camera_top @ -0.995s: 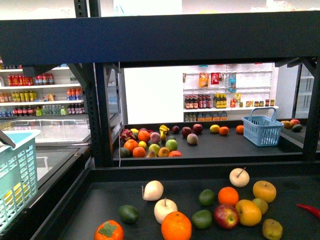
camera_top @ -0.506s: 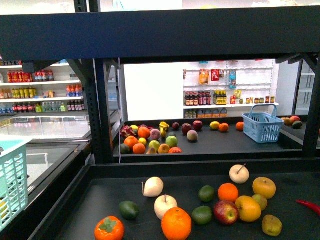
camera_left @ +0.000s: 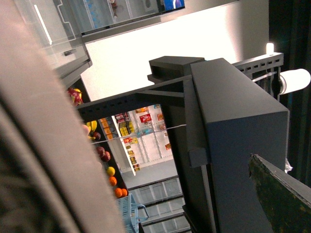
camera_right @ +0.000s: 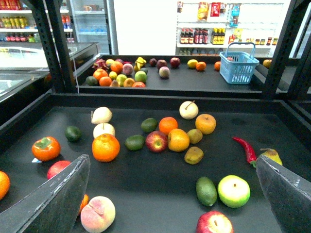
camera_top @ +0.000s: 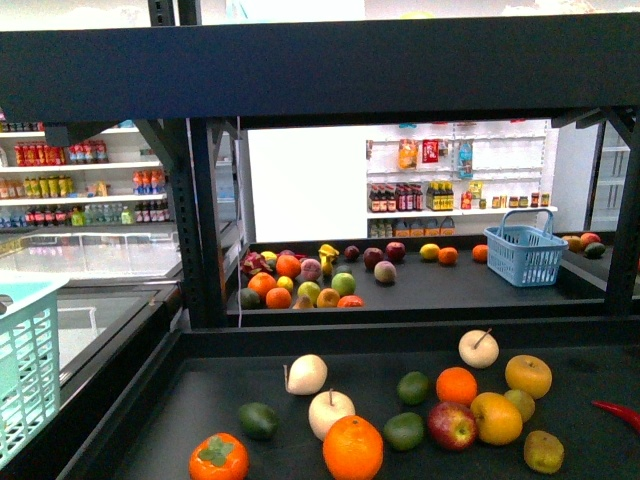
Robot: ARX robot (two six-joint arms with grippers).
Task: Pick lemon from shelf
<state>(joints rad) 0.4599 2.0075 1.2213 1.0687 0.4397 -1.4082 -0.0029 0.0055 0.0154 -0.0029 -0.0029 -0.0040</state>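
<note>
The shelf (camera_top: 400,335) is a black rack with dark tray decks; fruit lies loose on the near deck (camera_right: 146,189) and on a far deck. The lemon (camera_top: 429,253) looks to be the plain yellow fruit on the far deck beside an orange; it also shows as the lemon (camera_right: 192,63) and the lemon (camera_left: 111,171). My right gripper (camera_right: 171,162) hangs open over the near deck, nothing between its fingers (camera_right: 53,199), well short of the lemon. My left gripper (camera_left: 160,189) is open and empty, pointing up past a black upright (camera_left: 228,145). Neither gripper shows in the front view.
A blue basket (camera_top: 525,255) stands on the far deck right of the lemon. A teal basket (camera_top: 25,370) sits at the front view's left edge. Oranges, apples, limes, a persimmon (camera_right: 46,148) and a red chilli (camera_right: 245,148) crowd the near deck. Black uprights (camera_top: 190,230) frame it.
The teal basket has slid left and lower in the front view, showing less of itself. The fruit has shifted only slightly in the picture.
</note>
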